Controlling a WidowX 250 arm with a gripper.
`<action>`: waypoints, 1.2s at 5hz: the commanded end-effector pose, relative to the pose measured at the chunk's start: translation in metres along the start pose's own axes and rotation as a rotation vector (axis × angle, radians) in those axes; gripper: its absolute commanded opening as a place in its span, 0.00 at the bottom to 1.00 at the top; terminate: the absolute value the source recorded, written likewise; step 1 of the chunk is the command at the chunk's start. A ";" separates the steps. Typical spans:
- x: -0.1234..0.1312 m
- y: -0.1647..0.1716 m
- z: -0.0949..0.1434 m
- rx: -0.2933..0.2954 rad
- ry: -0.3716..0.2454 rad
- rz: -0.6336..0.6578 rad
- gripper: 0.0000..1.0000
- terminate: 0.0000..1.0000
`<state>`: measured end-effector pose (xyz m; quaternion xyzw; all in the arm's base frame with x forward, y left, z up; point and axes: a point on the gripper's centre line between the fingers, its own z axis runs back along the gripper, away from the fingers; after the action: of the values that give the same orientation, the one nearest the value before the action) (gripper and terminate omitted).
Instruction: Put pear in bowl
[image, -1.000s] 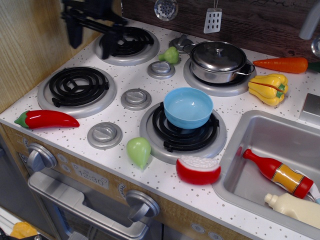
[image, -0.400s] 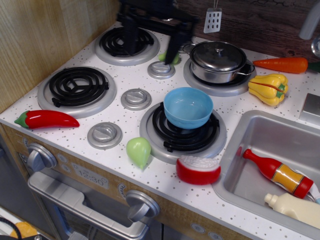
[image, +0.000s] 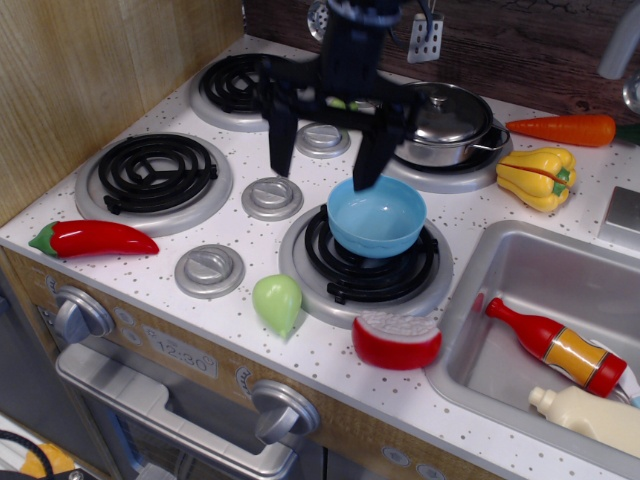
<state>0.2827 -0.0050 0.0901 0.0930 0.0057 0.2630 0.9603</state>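
The gripper (image: 322, 162) hangs with jaws wide and empty, so it must next drop onto the pear (image: 277, 302) near the tabletop's front edge, beside the bowl (image: 376, 216).

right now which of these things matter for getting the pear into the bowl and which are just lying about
Belongs to the job:
pear
bowl
gripper, fingers spread, empty

Just lying about:
red chili
steel pot
carrot
yellow pepper
red dish
ketchup bottle
white bottle
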 end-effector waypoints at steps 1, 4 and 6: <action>-0.013 -0.007 -0.010 -0.006 -0.117 0.087 1.00 0.00; -0.021 0.025 -0.040 0.047 -0.167 0.148 1.00 0.00; -0.023 0.031 -0.067 -0.030 -0.195 0.142 1.00 0.00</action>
<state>0.2410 0.0203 0.0170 0.0960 -0.0933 0.3235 0.9367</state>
